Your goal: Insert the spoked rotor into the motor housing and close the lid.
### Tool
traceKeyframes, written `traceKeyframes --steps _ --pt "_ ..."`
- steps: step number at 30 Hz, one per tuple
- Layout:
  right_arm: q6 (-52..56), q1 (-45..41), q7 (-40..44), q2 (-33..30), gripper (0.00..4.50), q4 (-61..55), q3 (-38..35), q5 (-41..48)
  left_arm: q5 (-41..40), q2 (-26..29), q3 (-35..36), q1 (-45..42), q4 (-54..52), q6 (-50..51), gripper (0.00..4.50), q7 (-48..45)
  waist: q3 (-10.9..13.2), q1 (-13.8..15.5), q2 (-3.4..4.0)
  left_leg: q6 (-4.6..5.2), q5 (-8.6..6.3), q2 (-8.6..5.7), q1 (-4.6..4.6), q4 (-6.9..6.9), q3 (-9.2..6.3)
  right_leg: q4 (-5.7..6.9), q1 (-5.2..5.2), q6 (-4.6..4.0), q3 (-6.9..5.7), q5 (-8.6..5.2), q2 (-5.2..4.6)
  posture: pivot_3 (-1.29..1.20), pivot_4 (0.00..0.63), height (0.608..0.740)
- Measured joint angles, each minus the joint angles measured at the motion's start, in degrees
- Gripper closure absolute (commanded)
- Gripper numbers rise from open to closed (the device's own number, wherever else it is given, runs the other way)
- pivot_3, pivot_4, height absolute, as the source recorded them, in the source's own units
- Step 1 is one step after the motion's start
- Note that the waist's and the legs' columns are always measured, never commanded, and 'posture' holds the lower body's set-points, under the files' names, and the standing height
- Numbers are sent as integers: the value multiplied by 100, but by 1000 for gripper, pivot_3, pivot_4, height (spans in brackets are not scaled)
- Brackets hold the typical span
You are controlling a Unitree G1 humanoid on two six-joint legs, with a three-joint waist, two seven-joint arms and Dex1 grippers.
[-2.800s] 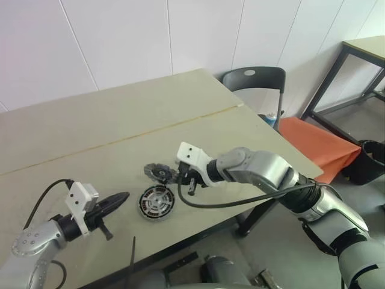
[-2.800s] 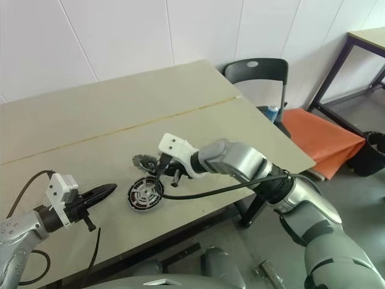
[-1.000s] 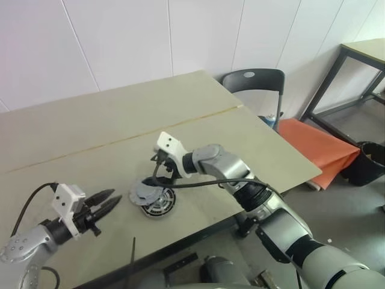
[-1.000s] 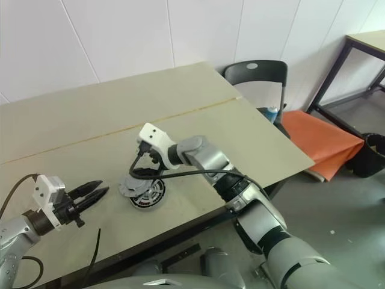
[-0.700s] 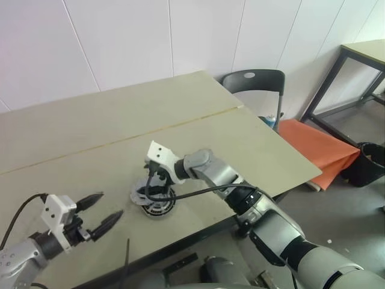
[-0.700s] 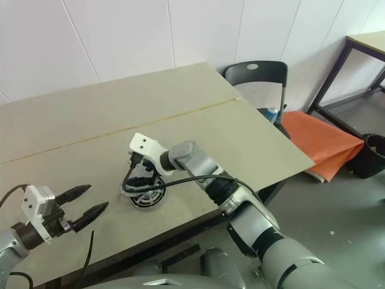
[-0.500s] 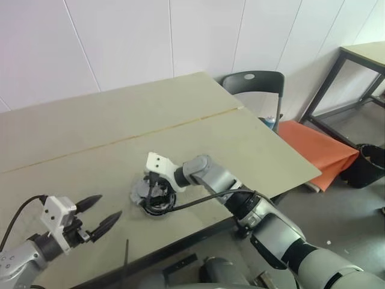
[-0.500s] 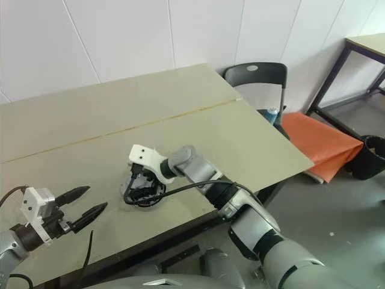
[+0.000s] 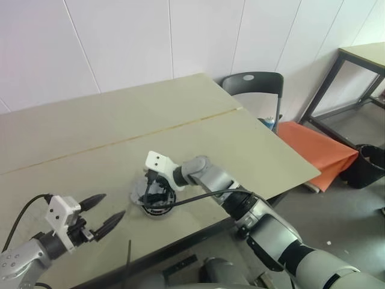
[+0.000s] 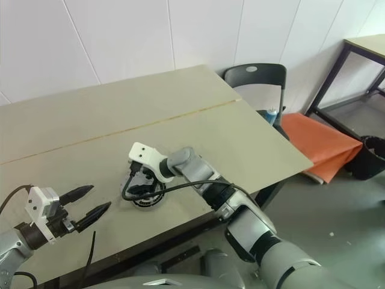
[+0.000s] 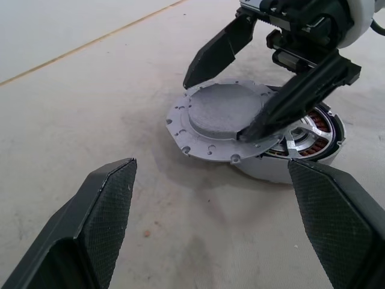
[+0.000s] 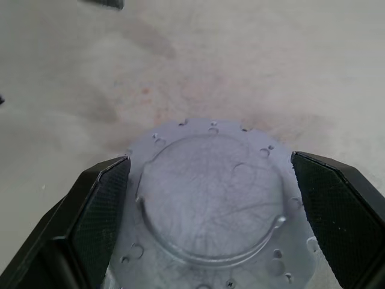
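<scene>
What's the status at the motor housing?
Both grippers open: left standing off, right straddling the lid. Lid sits off-centre on the motor housing, windings exposed. Nothing obstructing.

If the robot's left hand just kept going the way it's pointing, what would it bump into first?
Probably the grey lid lying askew on the motor housing, between the right hand's open fingers. The left hand is open and the table between looks bare, though depth is hard to judge.
</scene>
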Motion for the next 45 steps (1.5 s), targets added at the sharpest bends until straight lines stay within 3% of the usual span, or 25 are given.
traceKeyframes --steps 19,25,34,40,45 --pt "156 -38 506 -139 0 -112 138 -260 1 0 -47 -95 59 1 214 -37 0 2 1 0 0 0 5 0 -1 -3 8 0 0 -1 -1 0 0 740" --pt "179 -15 424 -103 1268 -128 111 -281 13 -4 -62 -100 60 1 186 -25 0 -1 1 0 0 0 4 -1 -1 -5 7 0 0 -1 -1 0 0 740" --pt "235 -14 516 -65 1268 -97 29 -222 56 -13 -121 -125 137 0 186 -26 0 -3 1 0 0 0 4 -1 -1 -5 7 0 0 -1 -1 0 0 740" --pt "632 -17 1209 -25 1268 -31 -623 510 105 -30 -258 -179 173 -1 186 -20 1 -17 1 0 -1 1 2 -4 -1 -9 5 1 0 0 0 0 0 740" --pt "499 -18 1752 -224 1268 -162 -629 689 113 -51 -271 -201 173 -1 186 -9 2 -20 2 1 -1 2 1 -6 -3 -8 3 1 -2 0 2 0 0 740"
